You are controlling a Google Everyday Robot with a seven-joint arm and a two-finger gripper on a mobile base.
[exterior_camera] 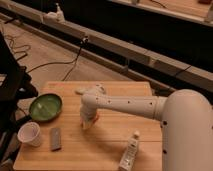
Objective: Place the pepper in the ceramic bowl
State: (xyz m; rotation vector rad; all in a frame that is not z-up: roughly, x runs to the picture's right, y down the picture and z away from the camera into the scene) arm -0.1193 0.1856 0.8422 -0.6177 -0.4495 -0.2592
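The green ceramic bowl sits at the left of the wooden table. My gripper hangs from the white arm and points down at the table's middle, a little right of the bowl. A bit of the orange-red pepper shows right at the gripper's tip, close to the tabletop. The gripper hides most of the pepper.
A white paper cup stands at the front left. A grey rectangular block lies beside it. A pale bottle lies at the front right. A small pale object lies near the table's back edge. Cables run over the floor behind.
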